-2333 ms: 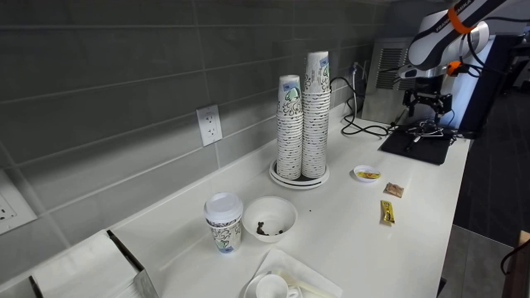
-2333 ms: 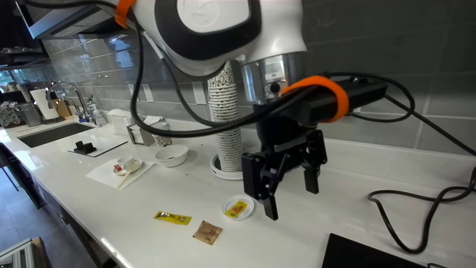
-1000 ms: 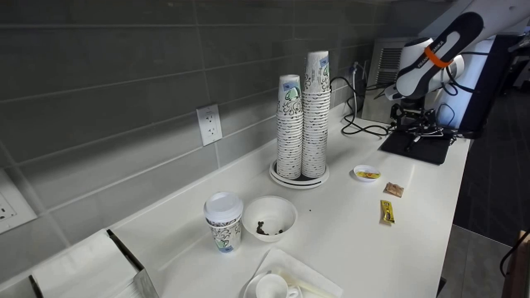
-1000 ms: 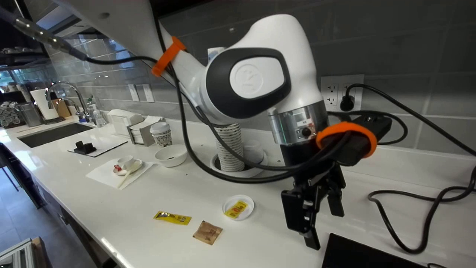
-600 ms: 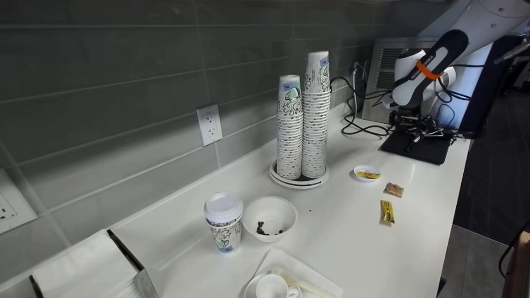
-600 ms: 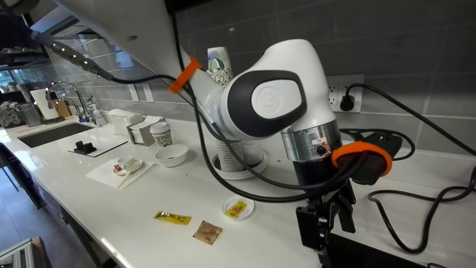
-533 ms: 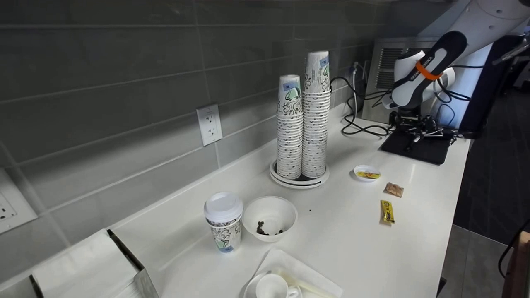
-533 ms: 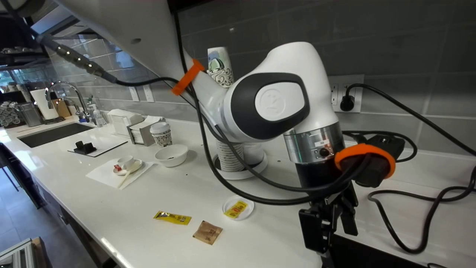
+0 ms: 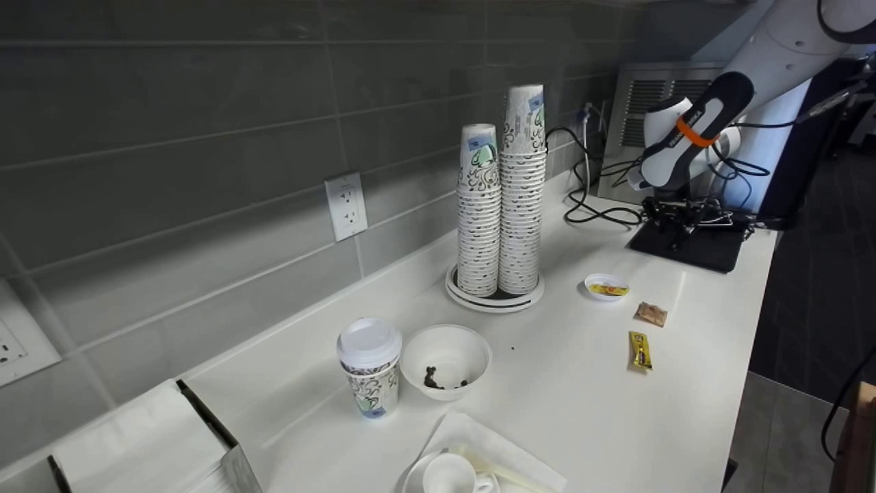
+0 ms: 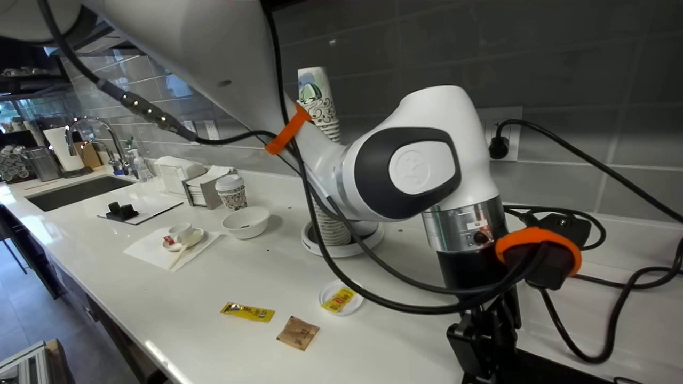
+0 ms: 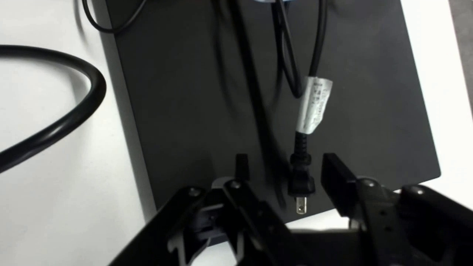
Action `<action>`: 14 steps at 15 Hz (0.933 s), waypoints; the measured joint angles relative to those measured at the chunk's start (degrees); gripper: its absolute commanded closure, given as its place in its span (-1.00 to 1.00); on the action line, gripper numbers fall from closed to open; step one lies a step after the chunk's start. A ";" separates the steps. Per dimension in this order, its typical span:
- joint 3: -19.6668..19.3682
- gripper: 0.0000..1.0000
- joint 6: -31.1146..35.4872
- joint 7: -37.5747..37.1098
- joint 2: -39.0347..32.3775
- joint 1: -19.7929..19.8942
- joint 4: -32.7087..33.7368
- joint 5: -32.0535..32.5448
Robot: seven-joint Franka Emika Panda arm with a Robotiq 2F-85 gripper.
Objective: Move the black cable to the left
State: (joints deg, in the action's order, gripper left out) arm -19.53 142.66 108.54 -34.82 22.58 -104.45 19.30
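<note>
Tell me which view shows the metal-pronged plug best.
Wrist view: the plug shows whole, prong and white label included, unblocked by the hand. In both exterior views I can't make it out; dark hand and black slab blend.

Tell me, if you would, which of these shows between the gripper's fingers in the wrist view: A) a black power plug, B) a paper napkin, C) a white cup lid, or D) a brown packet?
A: in the wrist view the black power plug, its metal blade pointing toward the picture's bottom, shows between the open fingers of the gripper.
</note>
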 measured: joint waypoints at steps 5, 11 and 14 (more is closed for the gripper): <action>0.03 -0.22 -4.85 0.00 -1.37 0.03 2.10 1.27; 0.17 0.03 -8.21 0.00 -2.71 0.12 4.28 2.23; 0.64 0.05 -8.21 0.01 -3.64 0.42 4.94 2.23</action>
State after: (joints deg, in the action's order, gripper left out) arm -18.90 134.45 108.55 -38.46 23.00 -99.50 21.53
